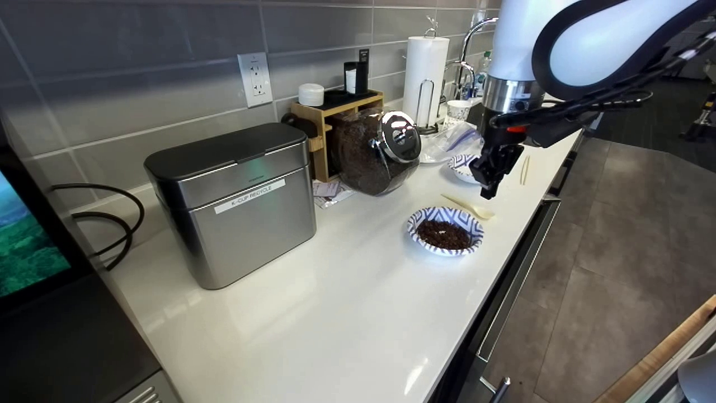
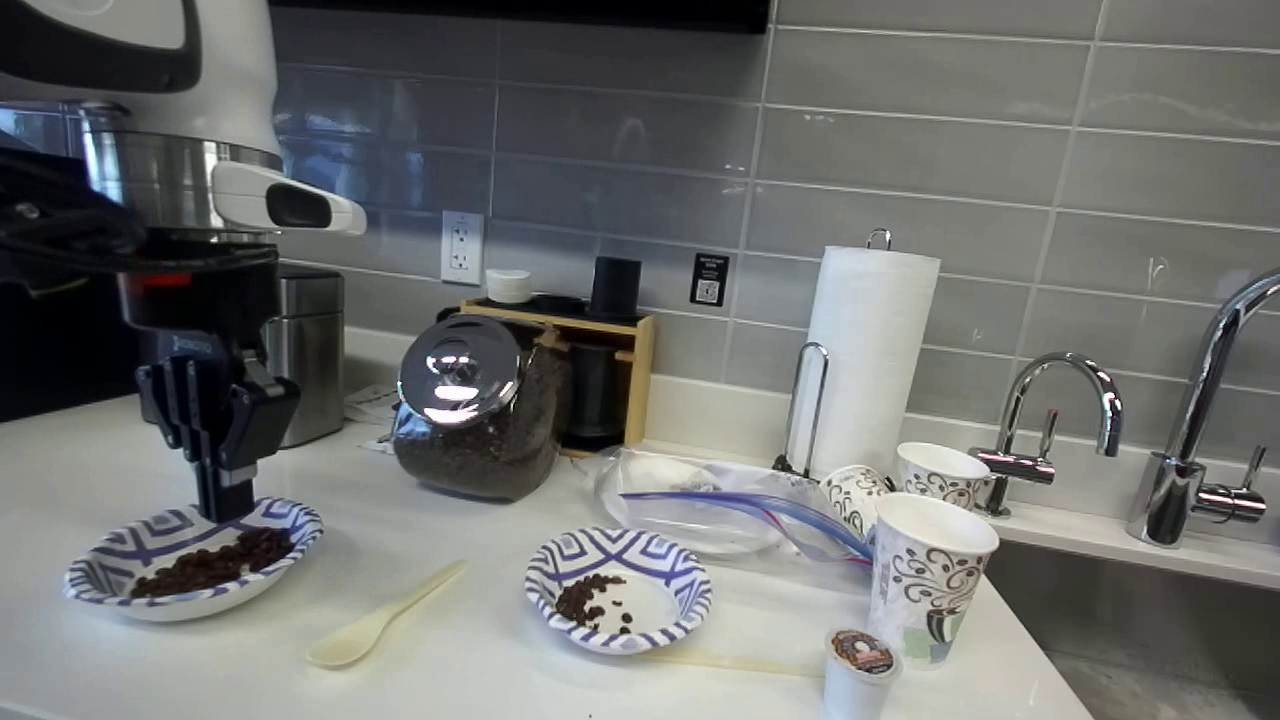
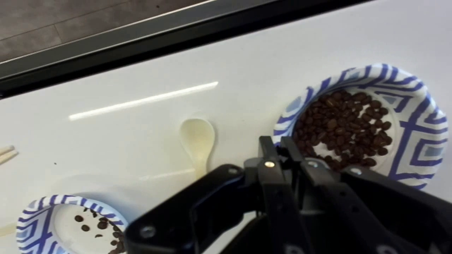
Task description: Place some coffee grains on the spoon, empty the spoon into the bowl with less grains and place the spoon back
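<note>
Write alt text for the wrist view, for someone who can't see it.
Nearly shut claw, likely holding a few coffee beans, in front of the left rim of a blue-and-white bowl of coffee beans at right. A pale spoon lies on the white counter, handle partly hidden by the claw. Cut off at lower left, a similar bowl holds fewer beans.

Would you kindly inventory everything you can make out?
fuller bowl: one, blue-white, counter
bowl with less grains: one, blue-white, counter
coffee grains: many, brown, both bowls
spoon: one, cream, between bowls
sticks: at least two, cream, counter
cups: three, white patterned, counter
pod: one, white, near cups
bag: one, clear, near cups
paper roll: one, white, by wall
taps: two, chrome, by wall
rack: one, tan, by wall
containers: at least two, white, black, atop rack
jar: one, clear, beside rack
bin: one, silver-black, counter
outlet: one, white, wall
screen: one, blue-green, near bin
arm: one, mostly white, above counter
gripper: one, black, nearly shut, above counter
</note>
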### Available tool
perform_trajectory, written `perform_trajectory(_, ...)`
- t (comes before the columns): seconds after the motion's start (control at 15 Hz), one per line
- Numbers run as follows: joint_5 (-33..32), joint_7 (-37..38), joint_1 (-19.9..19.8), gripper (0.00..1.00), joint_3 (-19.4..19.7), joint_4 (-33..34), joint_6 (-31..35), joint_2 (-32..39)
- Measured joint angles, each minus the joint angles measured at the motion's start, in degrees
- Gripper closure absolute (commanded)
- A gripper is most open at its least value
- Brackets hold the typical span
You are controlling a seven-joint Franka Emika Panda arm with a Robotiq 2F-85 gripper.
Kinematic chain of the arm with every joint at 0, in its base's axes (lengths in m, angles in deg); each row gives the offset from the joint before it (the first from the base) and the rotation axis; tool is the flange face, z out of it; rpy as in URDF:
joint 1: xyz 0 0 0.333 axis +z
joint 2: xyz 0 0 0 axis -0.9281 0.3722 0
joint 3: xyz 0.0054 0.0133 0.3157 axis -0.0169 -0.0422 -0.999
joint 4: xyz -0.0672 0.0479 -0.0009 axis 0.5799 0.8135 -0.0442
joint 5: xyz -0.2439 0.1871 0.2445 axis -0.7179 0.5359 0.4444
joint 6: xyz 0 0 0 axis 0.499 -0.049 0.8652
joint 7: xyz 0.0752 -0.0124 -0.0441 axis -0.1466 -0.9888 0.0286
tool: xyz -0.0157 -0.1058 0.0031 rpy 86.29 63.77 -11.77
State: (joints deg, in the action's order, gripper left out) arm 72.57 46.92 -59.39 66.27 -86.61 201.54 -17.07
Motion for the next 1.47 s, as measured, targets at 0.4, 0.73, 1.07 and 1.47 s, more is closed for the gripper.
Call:
perform_trajectory(0.4,-4.17,-3.78,-4.42,0.91,2.89,-4.32,1.71,-2.19)
perform_trajectory(0.73,-4.27,-4.13,-4.87,0.98,3.08,-4.68,2.00,-2.12)
perform_trajectory(1.07,-3.92,-4.54,-5.67,0.98,4.22,-4.34,3.12,0.35)
perform_trajectory(1.47,-3.21,-6.65,-5.88,0.98,5.79,-3.83,11.51,5.51)
